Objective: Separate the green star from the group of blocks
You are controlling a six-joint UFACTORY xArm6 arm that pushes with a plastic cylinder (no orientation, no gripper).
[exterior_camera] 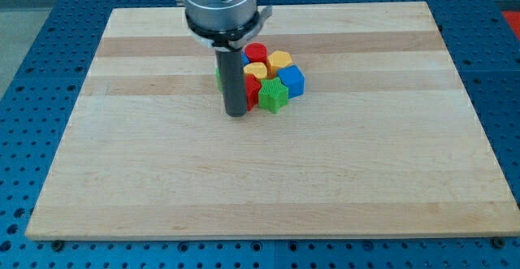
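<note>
The green star (274,95) sits at the lower edge of a tight cluster of blocks near the top middle of the wooden board (268,180). It touches a blue cube (292,80) on its right and a red block (253,90) on its left. Behind it are a yellow block (255,71), another yellow block (279,59) and a red cylinder (256,54). A green block (218,75) peeks out behind the rod. My tip (236,113) rests on the board just left of the green star, close to the red block.
The board lies on a blue perforated table (32,98). The arm's grey body (219,5) hangs over the cluster's left side and hides part of it, including a blue block (245,58) behind the rod.
</note>
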